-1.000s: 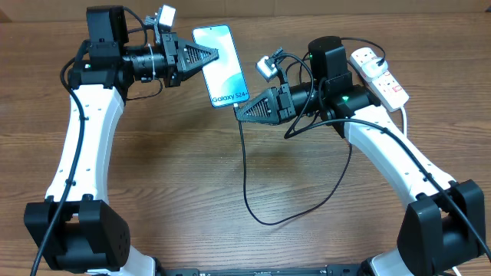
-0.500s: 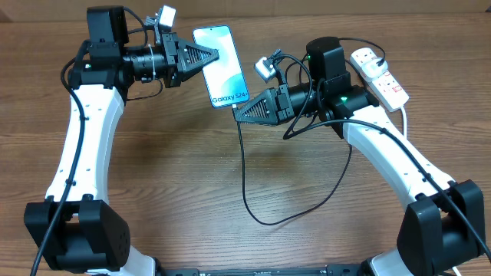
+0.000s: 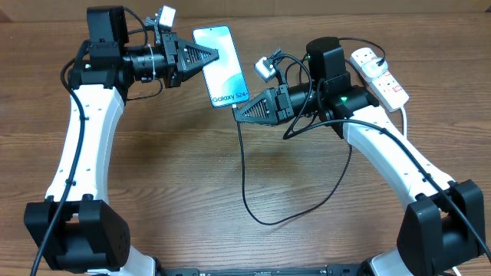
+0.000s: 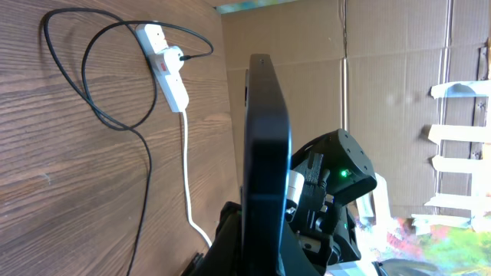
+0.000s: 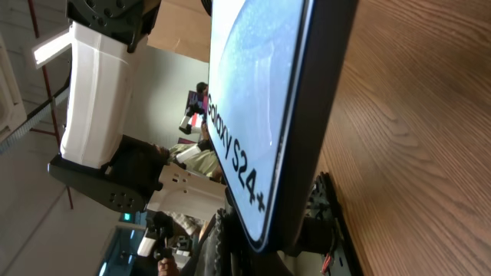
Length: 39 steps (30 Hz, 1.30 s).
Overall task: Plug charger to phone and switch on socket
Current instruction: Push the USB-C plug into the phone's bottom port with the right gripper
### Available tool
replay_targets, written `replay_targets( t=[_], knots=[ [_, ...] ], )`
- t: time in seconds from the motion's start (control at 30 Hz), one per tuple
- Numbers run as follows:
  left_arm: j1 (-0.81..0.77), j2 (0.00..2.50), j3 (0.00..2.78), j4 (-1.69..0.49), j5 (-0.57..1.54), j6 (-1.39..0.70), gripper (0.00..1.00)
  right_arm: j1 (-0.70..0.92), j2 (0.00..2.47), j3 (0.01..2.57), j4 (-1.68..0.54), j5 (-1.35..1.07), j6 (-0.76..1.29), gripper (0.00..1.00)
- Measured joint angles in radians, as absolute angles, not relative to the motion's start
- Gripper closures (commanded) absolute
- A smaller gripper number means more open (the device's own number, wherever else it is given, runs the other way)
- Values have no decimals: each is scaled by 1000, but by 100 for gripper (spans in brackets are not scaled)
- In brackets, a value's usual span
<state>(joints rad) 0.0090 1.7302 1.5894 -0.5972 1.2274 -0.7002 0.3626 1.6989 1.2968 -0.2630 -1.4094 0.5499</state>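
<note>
At phone's lower edge, right fingers pinching charger

The slim rectangular phone has a pale blue-to-white gradient screen, dark "Galaxy S24" lettering and a black rim. The long thin cable is black. The oblong plastic power strip is white with small red switches. The wooden counter is brown, streaked with darker grain.
</note>
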Motion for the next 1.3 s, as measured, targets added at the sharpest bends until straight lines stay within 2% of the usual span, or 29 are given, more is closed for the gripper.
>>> replay_targets(
  t=[1.3],
  knots=[
    [8,1730,1589,-598,1238,-701,96,381,1699,1297,-264,-1386,550,96]
  ],
)
